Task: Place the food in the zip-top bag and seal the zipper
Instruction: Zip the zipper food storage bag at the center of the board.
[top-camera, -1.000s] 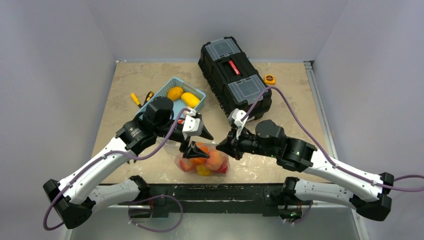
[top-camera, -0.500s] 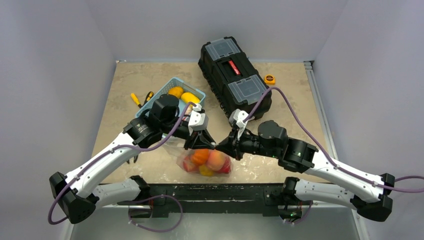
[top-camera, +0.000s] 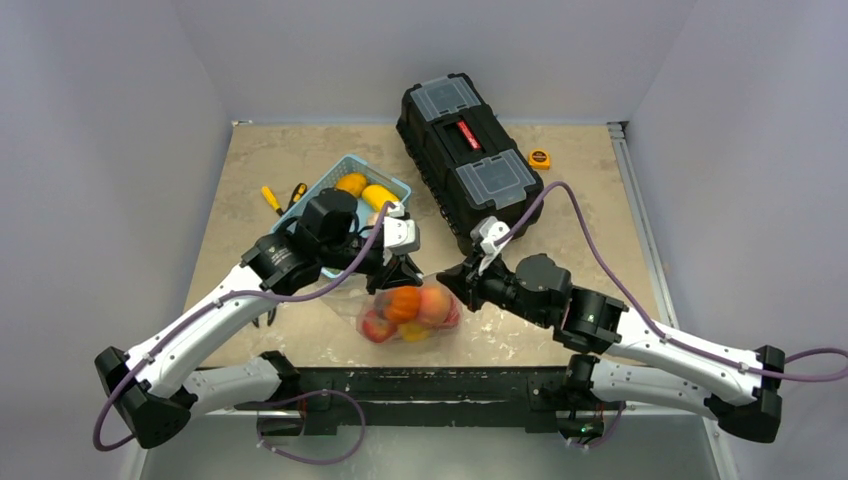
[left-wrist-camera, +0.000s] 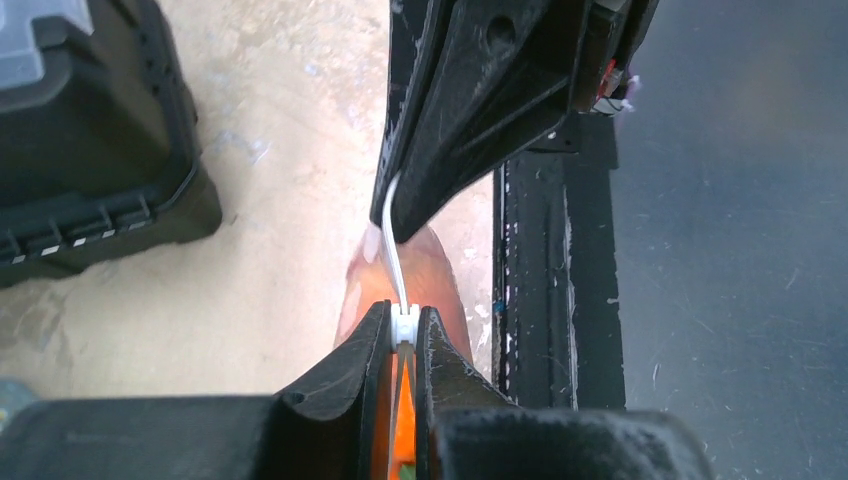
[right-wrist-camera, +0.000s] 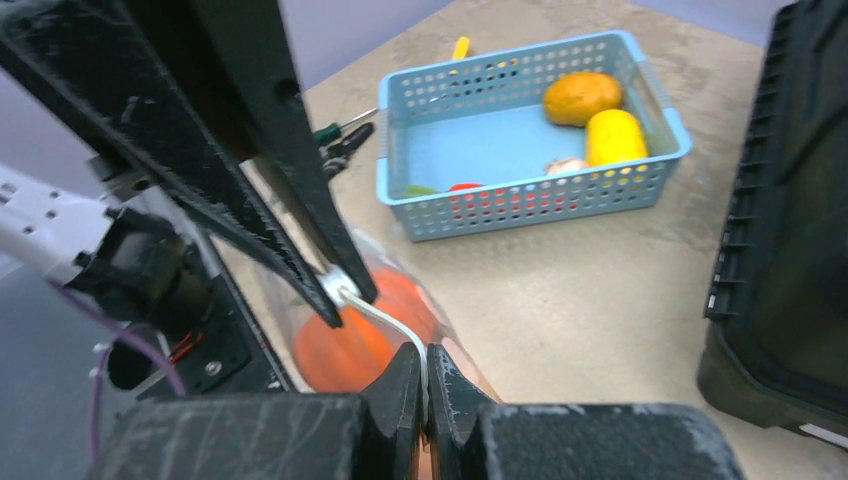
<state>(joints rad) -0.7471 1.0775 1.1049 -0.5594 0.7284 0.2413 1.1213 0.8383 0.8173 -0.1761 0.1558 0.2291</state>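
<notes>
The clear zip-top bag (top-camera: 408, 312) lies near the table's front edge, holding red, orange and yellow food (top-camera: 402, 303). My left gripper (left-wrist-camera: 404, 318) is shut on the white slider of the zipper (left-wrist-camera: 392, 250). My right gripper (right-wrist-camera: 424, 352) is shut on the zipper strip (right-wrist-camera: 385, 315) a short way along, and the strip bends slackly between the two. From above, the left gripper (top-camera: 408, 274) and right gripper (top-camera: 447, 284) meet over the bag's top edge. An orange piece (right-wrist-camera: 345, 350) shows through the plastic. More food (right-wrist-camera: 615, 137) lies in the blue basket (right-wrist-camera: 480, 150).
A black toolbox (top-camera: 468, 150) stands behind the right gripper, with a small yellow tape measure (top-camera: 539, 158) beside it. Yellow-handled tools (top-camera: 272, 198) lie left of the basket (top-camera: 322, 182). A black rail (top-camera: 420, 380) runs along the table's front edge, just in front of the bag.
My left gripper was open above the bag and has shut on the zipper slider. Both grippers have moved a little over the bag's top, and the bag has shifted slightly.
</notes>
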